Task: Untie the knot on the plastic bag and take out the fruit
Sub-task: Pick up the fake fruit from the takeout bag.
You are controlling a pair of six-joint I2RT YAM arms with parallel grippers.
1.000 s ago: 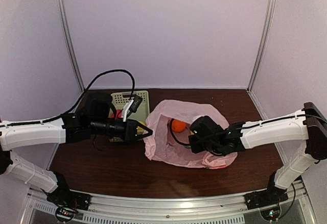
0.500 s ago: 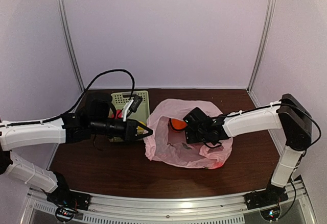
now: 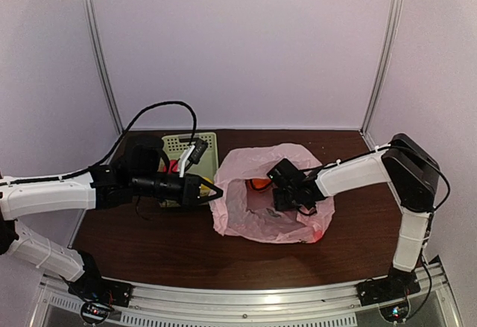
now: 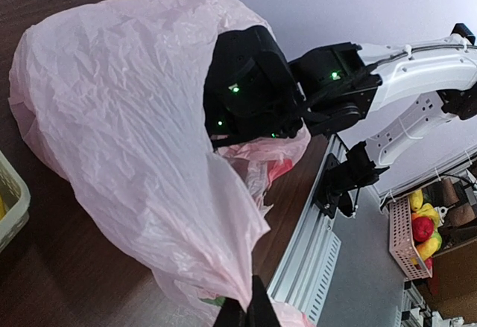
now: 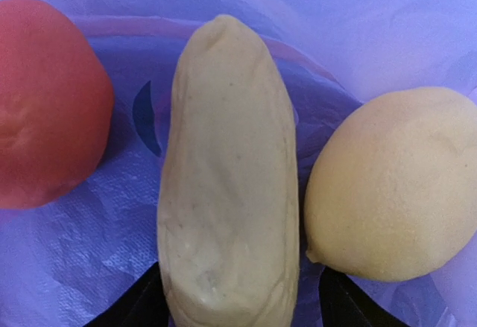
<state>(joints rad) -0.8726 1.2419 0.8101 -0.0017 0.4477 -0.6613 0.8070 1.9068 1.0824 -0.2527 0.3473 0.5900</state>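
Observation:
The pink plastic bag [image 3: 257, 219] lies open in the middle of the table. My left gripper [image 3: 214, 191] is shut on the bag's left rim [image 4: 223, 267] and holds it up; its tips show in the left wrist view [image 4: 250, 313]. My right gripper [image 3: 279, 191] reaches inside the bag. In the right wrist view it is open [image 5: 235, 308], its fingers [image 5: 134, 306] either side of an elongated pale yellow fruit [image 5: 227, 178]. A red fruit [image 5: 45, 103] lies to the left and a yellow lemon-like fruit [image 5: 395, 185] to the right. An orange fruit [image 3: 259, 184] shows inside the bag.
A pale green slotted basket [image 3: 201, 144] stands at the back left behind my left arm, with a red piece [image 3: 173, 167] in it. The metal rail [image 3: 246, 301] runs along the near edge. White walls enclose the table on three sides.
My right gripper has moved down and gone deeper into the bag toward the orange fruit. The bag's far rim has sagged. My left arm has not moved.

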